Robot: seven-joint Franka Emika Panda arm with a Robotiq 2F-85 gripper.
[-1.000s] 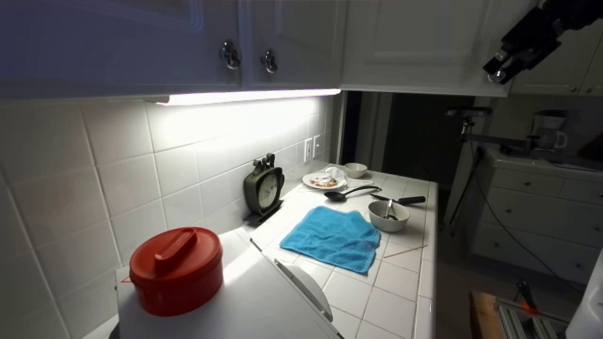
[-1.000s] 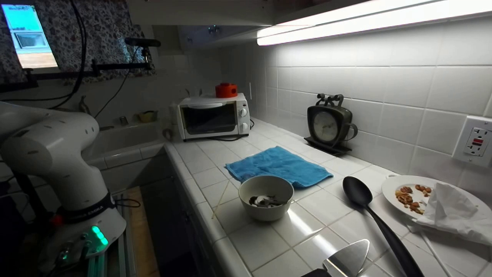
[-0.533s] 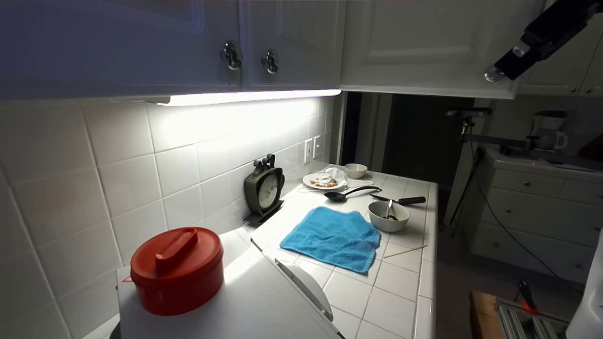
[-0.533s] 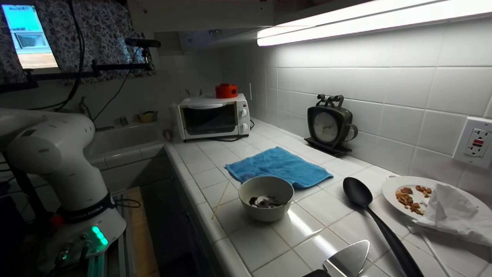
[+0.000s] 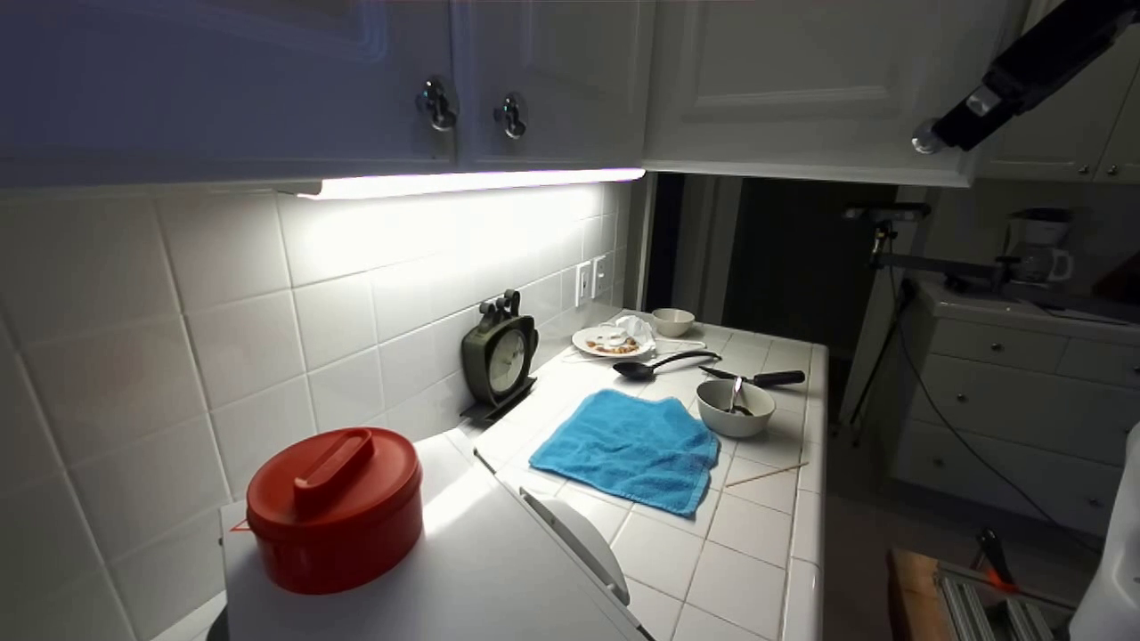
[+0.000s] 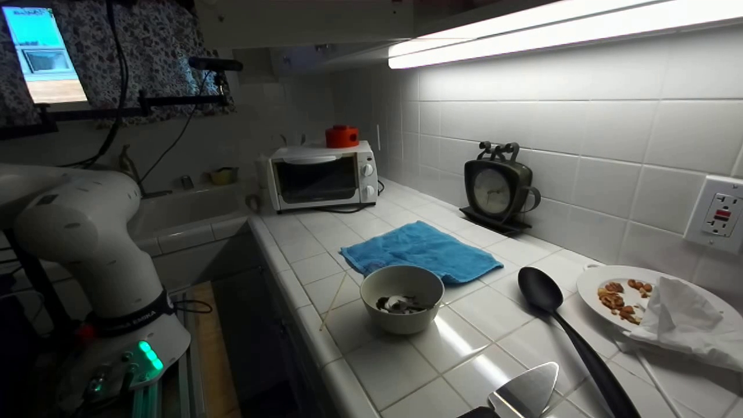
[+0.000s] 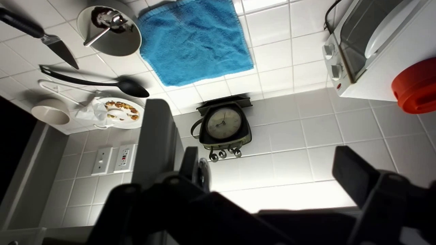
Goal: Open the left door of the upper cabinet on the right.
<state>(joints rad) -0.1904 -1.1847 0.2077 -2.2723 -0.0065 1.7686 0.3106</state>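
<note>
The left door (image 5: pixel 793 80), white with a framed panel, stands swung out from the wall. Its inner face (image 6: pixel 305 23) shows in an exterior view, and its edge (image 7: pixel 153 136) in the wrist view. Its round silver knob (image 5: pixel 926 138) is near the free lower corner. My gripper (image 7: pixel 269 160) is open, jaws wide apart. One of the fingers (image 7: pixel 189 163) appears between the door and the knob (image 7: pixel 204 175), touching or nearly touching it. The gripper also shows at the knob in an exterior view (image 5: pixel 960 133). The upper cabinet (image 6: pixel 458 8) shows only a dark strip above the lamp.
Bluish doors (image 5: pixel 223 89) with two close knobs adjoin this door. A lit lamp (image 6: pixel 551 43) runs under the cabinet. On the counter are a scale-like clock (image 6: pixel 493 186), a bowl (image 6: pixel 401 313), a blue towel (image 6: pixel 418 249), a spoon (image 6: pixel 540 287) and a toaster oven (image 6: pixel 319 154).
The gripper has turned and shifted slightly beside the knob. The door's free edge moved a little outward in the first half second. Since then almost nothing has changed.
</note>
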